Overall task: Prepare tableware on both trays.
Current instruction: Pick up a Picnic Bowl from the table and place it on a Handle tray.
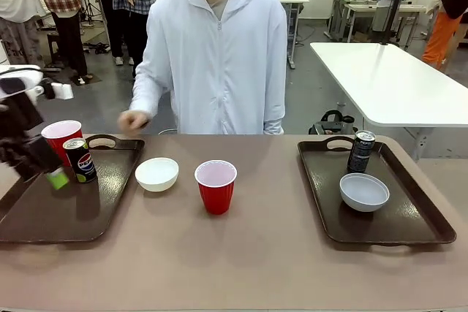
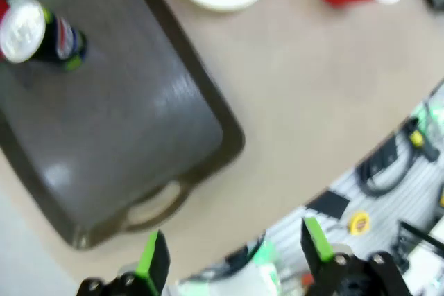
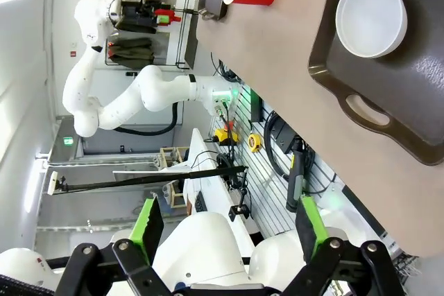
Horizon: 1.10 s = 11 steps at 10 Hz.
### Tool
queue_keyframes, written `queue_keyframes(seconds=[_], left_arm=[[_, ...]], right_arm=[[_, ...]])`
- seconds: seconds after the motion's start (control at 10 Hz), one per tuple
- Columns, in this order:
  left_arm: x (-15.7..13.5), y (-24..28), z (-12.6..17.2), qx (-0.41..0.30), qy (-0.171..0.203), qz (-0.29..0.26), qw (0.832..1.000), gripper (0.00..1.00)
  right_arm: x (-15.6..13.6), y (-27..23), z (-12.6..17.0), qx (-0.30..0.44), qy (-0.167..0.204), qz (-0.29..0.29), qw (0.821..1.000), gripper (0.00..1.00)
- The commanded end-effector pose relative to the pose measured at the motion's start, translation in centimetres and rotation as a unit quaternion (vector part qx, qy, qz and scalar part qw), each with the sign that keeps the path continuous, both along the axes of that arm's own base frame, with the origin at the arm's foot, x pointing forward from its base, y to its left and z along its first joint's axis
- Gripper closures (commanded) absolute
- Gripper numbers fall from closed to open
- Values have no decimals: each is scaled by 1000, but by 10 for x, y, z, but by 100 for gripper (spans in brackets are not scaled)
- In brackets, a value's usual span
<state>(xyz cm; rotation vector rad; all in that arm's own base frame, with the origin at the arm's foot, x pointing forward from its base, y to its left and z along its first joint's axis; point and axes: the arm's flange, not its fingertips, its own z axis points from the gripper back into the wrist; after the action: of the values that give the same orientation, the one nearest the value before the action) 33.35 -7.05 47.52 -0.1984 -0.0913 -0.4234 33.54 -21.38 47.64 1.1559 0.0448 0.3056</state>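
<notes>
Two pieces left on the bare table, and a crowded corner to keep clear of

We see the left gripper [image 2: 232, 233] wide open and empty above the left tray [image 1: 44, 217], well away from the can [image 1: 79, 160] and the red cup [image 1: 61, 140] standing there; the right gripper [image 3: 229, 206] is open and empty too. A white bowl [image 1: 157, 174] and a second red cup [image 1: 216, 185] sit between the trays, while the right tray [image 1: 417, 224] holds only its own can [image 1: 360, 151] and bowl [image 1: 364, 191]. We worry that swinging out toward the white bowl could clip the tall can, and that the bowl's smooth rim could slip from the pads.
</notes>
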Motion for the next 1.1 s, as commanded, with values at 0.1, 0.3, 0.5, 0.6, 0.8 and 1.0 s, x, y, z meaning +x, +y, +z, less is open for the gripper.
queue_keyframes(seconds=[0.1, 0.3, 0.5, 0.6, 0.8, 1.0], left_arm=[[66, -60, -32, 16, -26, 62, 998, 0], [98, -89, -50, 27, -37, 75, 996, 0], [132, -120, -68, 50, -57, 92, 993, 0], [148, -129, -79, 68, -61, 101, 991, 0], [175, -136, -101, 84, -39, 111, 990, 0], [192, -127, -112, 89, -10, 119, 989, 0]], right_arm=[[-4, 6, -1, -4, 5, -9, 1000, 0], [-4, 6, -1, -4, 5, -9, 1000, 0], [-4, 6, -1, -4, 5, -9, 1000, 0], [-4, 6, -1, -4, 5, -9, 1000, 0], [-4, 6, -1, -4, 5, -9, 1000, 0], [-4, 6, -1, -4, 5, -9, 1000, 0]])
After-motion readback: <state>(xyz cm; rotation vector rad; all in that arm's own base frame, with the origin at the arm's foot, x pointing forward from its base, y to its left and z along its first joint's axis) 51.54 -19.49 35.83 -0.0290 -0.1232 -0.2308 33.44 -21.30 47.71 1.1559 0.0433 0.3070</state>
